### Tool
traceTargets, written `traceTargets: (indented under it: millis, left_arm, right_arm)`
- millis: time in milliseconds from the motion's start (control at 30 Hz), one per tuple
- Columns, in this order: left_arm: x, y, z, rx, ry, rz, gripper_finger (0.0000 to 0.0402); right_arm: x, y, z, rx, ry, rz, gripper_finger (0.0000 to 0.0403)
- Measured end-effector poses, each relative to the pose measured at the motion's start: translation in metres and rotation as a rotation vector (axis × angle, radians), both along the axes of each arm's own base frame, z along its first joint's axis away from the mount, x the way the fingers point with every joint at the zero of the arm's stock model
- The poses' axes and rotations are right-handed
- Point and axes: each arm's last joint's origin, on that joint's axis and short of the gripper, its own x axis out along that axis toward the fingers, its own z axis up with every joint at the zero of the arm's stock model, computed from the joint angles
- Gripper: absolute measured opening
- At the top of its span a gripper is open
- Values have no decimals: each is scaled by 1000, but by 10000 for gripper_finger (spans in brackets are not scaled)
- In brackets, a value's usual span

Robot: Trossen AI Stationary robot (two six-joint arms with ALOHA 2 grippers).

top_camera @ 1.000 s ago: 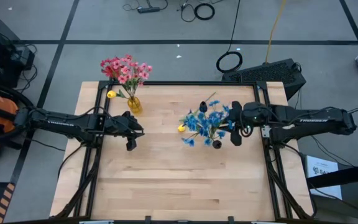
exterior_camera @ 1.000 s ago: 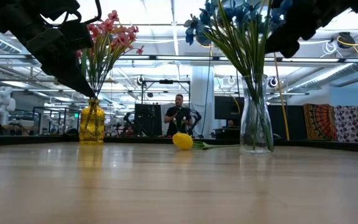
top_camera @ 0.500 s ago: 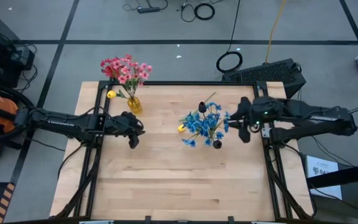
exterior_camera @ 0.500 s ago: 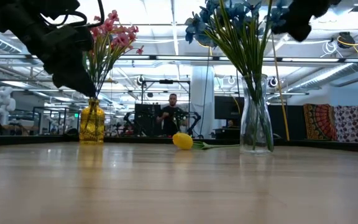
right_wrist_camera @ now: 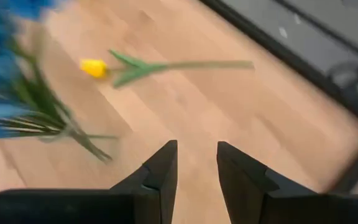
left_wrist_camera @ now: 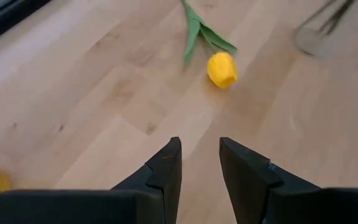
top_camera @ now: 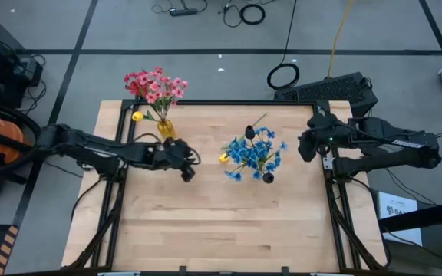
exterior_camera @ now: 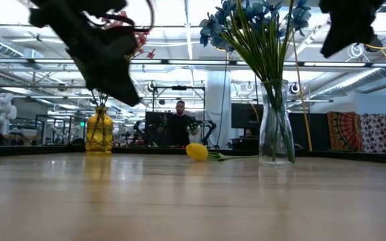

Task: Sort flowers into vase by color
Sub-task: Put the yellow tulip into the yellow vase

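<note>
Since light and floppy, best pinched low on the tulip stem; left gripper and right gripper slightly parted, empty.

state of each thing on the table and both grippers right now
yellow vase: upright, holds the pink and red flowers
clear vase: upright, holds the blue flowers
yellow flower: lying flat on the table, in no vase
left gripper: open, empty, above the table, pointed toward the yellow flower
right gripper: open, empty, off to the side of the blue flowers
</note>
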Motion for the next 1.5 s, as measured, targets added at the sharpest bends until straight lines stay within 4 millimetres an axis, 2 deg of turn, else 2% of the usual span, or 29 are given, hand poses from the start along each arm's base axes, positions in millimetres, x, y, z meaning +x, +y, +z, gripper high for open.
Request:
traceTargets:
  millis: [100,267,400,500,767,900,1067,1200,1500]
  left_arm:
    - [22,5,-2,5,52,25,114]
    - [50,21,-9,-41,168,149,114]
    - [69,40,-15,-134,182,287,114]
    - [82,53,-16,-196,169,320,114]
    - [122,87,-9,-216,113,385,114]
    - [146,102,-14,-240,133,372,114]
    - [175,111,-23,-223,146,291,114]
    - [190,115,-29,-189,153,242,114]
    - [202,114,-58,-164,180,197,114]
  right_arm:
    - [-5,-1,-3,42,25,-73,105]
    - [-6,-2,-4,30,47,-63,105]
    - [-5,-2,-3,11,55,-34,105]
    - [-5,-2,-3,-1,65,-16,105]
    - [-5,-2,-3,-11,71,-1,105]
    - [-5,-2,-3,-17,76,9,105]
    - [-5,-2,-3,-17,77,9,105]
    - [-5,-2,-3,-17,76,10,105]
    - [-5,-2,-3,-19,78,14,105]
